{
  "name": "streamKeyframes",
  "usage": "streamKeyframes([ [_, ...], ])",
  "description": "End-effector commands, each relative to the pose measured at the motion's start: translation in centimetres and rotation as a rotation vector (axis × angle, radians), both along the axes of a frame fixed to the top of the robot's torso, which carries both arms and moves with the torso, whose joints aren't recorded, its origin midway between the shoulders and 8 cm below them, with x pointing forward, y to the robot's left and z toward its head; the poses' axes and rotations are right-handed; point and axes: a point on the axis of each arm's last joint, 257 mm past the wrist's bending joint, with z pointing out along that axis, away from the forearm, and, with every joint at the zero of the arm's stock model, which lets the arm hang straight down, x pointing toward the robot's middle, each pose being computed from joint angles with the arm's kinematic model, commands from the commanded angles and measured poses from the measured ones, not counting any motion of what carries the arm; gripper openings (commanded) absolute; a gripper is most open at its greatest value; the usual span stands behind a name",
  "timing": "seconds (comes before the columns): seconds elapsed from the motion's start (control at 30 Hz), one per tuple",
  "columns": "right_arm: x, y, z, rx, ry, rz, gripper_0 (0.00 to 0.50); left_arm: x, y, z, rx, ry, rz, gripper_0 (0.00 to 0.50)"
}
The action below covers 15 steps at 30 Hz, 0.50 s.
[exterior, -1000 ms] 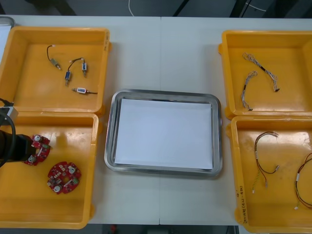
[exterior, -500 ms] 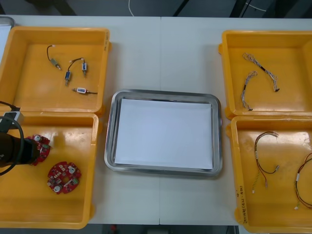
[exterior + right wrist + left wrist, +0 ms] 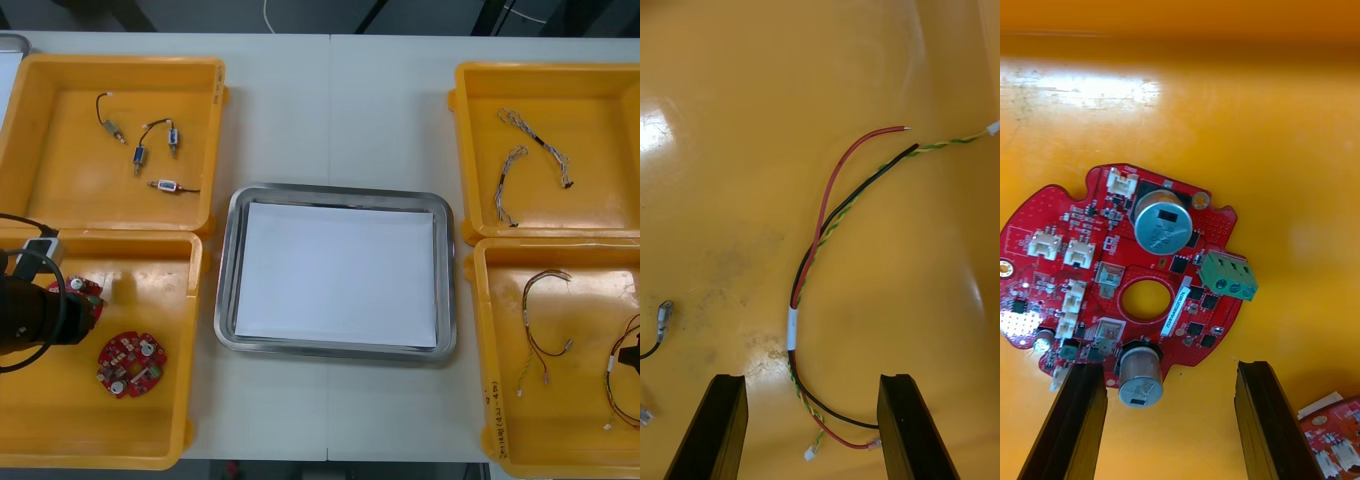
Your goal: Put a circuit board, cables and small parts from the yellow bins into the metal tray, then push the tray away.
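Circuit board [image 3: 90,298] lies mostly hidden, seemingly beneath the left pincer [image 3: 1171,369].

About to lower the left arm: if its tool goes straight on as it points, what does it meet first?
Probably the red circuit board on the yellow bin floor, ahead of the open left tool.

At the middle of the table [image 3: 330,110], a tray [image 3: 228,280], two bins on each side. In the left far bin [image 3: 60,190], small parts [image 3: 138,155]; in the left near bin [image 3: 100,420], two circuit boards [image 3: 131,362], left gripper [image 3: 1166,365] above the farther one. In both right bins [image 3: 600,100], cables [image 3: 792,328], right gripper [image 3: 811,379] over the near bin's.
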Motion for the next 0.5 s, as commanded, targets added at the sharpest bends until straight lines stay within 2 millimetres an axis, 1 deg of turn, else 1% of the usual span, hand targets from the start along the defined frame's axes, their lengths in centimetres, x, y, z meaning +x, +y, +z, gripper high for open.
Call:
streamKeyframes([
  [0.03, 1.2, 1.4, -0.6, 0.018, -0.014, -0.001, 0.500, -1.1, 1.4, -1.0, 0.062, 0.022, -0.014, 0.500],
  [0.23, 1.5, 1.9, -1.5, 0.018, -0.010, 0.005, 0.500, -1.2, 1.3, -1.2, 0.057, 0.027, -0.008, 0.500],
  [0.5, 2.0, 1.5, -2.9, 0.022, -0.015, -0.007, 0.500, -1.2, 1.3, -1.8, 0.058, 0.023, -0.007, 0.500],
])
